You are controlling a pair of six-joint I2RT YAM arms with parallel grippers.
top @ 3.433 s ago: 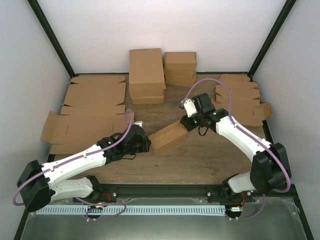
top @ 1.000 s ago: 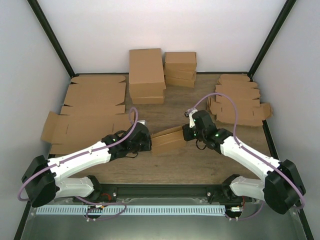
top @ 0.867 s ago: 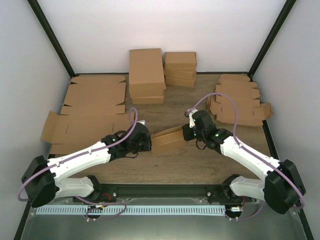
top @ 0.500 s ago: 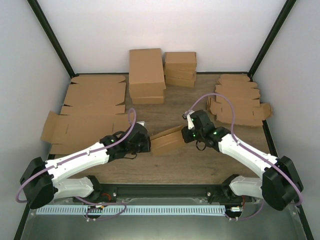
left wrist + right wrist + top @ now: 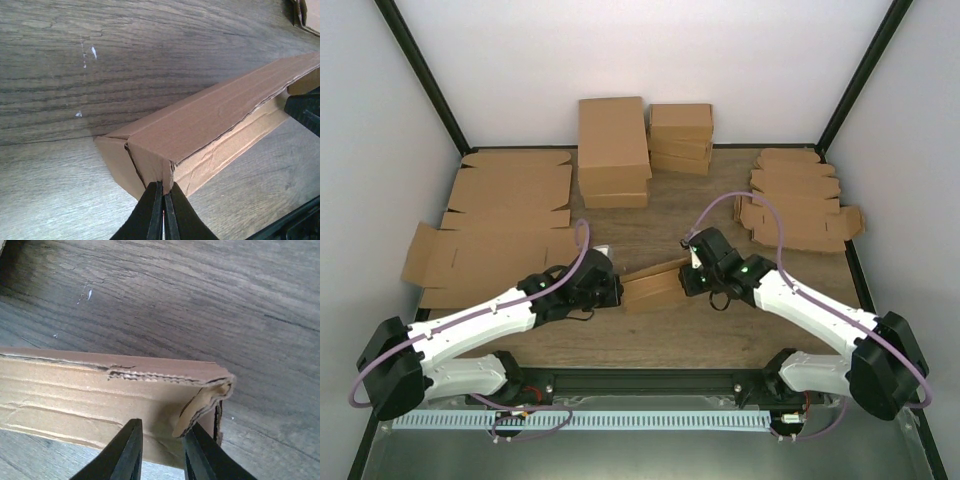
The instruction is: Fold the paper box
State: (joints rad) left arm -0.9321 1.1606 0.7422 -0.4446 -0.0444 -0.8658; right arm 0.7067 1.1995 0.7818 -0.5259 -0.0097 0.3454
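My right gripper (image 5: 163, 432) has eased apart at the paper box (image 5: 655, 284)'s right end. My left gripper (image 5: 163, 194) pinches the left corner to steady it.

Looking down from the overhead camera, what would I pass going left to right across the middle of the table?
Large flat cardboard sheets → left gripper → paper box → right gripper → pile of small flat cardboard cutouts.

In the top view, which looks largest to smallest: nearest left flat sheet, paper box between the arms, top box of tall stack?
1. nearest left flat sheet
2. top box of tall stack, though its height brings it nearer the camera
3. paper box
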